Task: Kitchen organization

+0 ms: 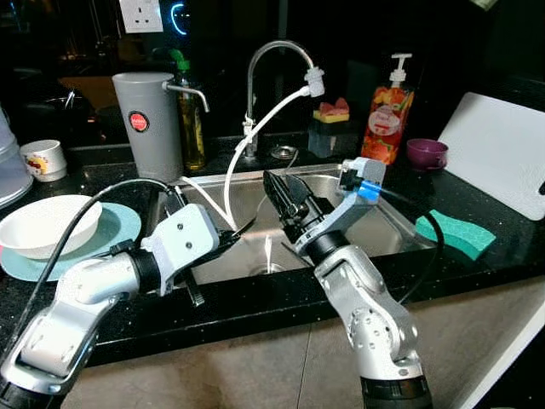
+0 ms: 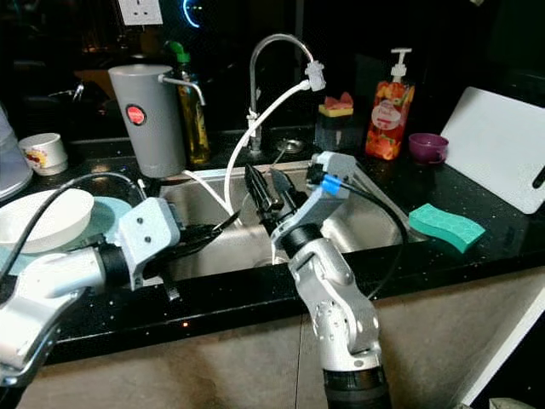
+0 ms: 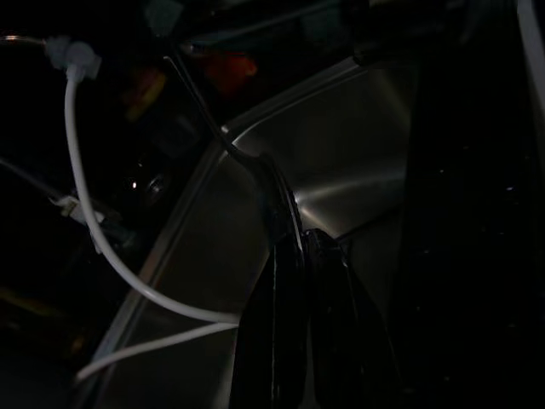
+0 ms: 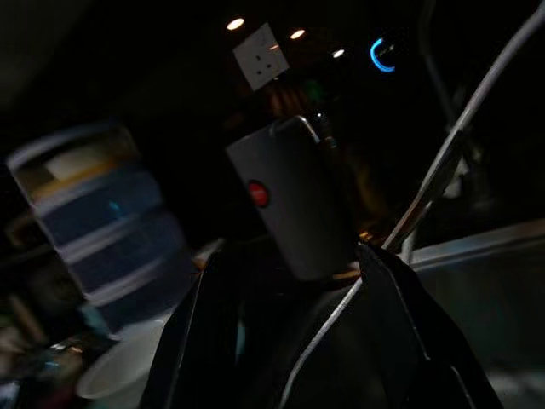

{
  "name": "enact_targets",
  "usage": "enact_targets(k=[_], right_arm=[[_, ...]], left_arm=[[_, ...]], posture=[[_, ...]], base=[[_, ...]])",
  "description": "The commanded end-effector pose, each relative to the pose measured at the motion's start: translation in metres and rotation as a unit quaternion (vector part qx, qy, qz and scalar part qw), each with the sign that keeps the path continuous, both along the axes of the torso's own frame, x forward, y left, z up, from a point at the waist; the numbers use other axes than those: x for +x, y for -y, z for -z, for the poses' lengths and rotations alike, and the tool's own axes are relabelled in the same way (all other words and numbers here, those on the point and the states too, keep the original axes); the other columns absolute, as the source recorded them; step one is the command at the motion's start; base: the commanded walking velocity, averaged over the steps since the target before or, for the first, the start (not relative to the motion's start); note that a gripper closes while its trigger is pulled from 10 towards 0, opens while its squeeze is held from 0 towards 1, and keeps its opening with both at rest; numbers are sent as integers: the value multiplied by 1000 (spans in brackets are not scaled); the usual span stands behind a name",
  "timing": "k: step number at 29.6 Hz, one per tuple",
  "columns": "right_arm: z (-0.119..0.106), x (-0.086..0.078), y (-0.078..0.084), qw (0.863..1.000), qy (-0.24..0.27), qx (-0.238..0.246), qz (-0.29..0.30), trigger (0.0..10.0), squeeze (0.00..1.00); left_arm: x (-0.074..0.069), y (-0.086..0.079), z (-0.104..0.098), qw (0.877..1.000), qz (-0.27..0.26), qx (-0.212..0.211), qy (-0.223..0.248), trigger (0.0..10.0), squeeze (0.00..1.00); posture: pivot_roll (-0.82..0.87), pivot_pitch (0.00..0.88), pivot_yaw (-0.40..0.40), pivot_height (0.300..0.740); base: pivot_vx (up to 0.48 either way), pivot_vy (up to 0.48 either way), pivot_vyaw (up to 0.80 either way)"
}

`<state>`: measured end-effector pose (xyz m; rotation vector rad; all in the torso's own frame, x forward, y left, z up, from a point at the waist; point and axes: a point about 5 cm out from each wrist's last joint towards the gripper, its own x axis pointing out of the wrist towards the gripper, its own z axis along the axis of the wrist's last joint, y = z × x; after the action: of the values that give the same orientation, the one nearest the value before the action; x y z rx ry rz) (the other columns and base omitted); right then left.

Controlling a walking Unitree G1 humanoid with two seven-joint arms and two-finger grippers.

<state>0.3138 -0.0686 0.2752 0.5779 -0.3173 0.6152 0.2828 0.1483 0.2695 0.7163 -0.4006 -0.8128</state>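
Grippers are seen over the stainless steel sink [image 1: 387, 228] set in a speckled black stone counter [image 1: 255, 300]. The left gripper [image 1: 232, 237] is held with its black fingers pressed narrowly together on a thin dark utensil [image 1: 247, 227]; its curved metal handle is made out in the left wrist view [image 3: 274, 183], where the kind of utensil cannot be told. The right gripper [image 1: 288, 198] is held above the basin with its fingers spread wide and nothing between them. From the right wrist view, a grey cylindrical water dispenser with a red round badge [image 4: 294, 196] and a stack of translucent round containers [image 4: 102, 221] are seen past the fingers. From the head views, a curved chrome tap [image 1: 277, 55] with a white flexible hose [image 1: 255, 136], a white ceramic bowl [image 1: 44, 223] on a pale teal plate [image 1: 119, 226], a teal rectangular sponge [image 1: 456, 233] and a white cutting board [image 1: 502, 153] are shown on the counter.
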Motion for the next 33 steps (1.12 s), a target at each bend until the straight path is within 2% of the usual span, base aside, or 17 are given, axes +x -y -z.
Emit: enact_targets(k=[1, 8, 13, 20, 22, 27, 33], right_arm=[[-6, -3, -11, 997, -16, 62, -39, 10000, 0], [0, 3, -6, 994, -50, 88, -38, 10000, 0], [4, 10, 0, 990, -81, 112, -27, 10000, 0], [1, 14, 9, 979, -102, 171, -40, 10000, 0], [-3, 16, 13, 974, -98, 200, -49, 10000, 0], [-8, 16, 11, 973, -90, 202, -62, 10000, 0], [-11, 14, 6, 974, -85, 196, -75, 10000, 0]], left_arm=[[0, 2, -2, 1000, 5, 5, 9, 10000, 0], [-2, 7, -4, 1000, 11, -8, 16, 10000, 0], [3, 8, -6, 999, -8, -14, 37, 10000, 0], [2, 11, -10, 998, -4, -22, 51, 10000, 0], [1, 17, -6, 998, 2, -15, 60, 10000, 0], [-2, 29, -3, 997, 20, -18, 66, 10000, 0], [-5, 36, -4, 997, 31, -21, 70, 10000, 0]], posture=[[152, 49, -19, 740], [148, 51, -24, 740], [148, 51, -24, 740], [148, 55, -26, 740], [150, 54, -25, 740], [151, 54, -25, 740], [151, 54, -25, 740]], base=[[0, 0, 0], [0, 0, 0], [0, 0, 0], [0, 0, 0], [0, 0, 0], [0, 0, 0], [0, 0, 0]])
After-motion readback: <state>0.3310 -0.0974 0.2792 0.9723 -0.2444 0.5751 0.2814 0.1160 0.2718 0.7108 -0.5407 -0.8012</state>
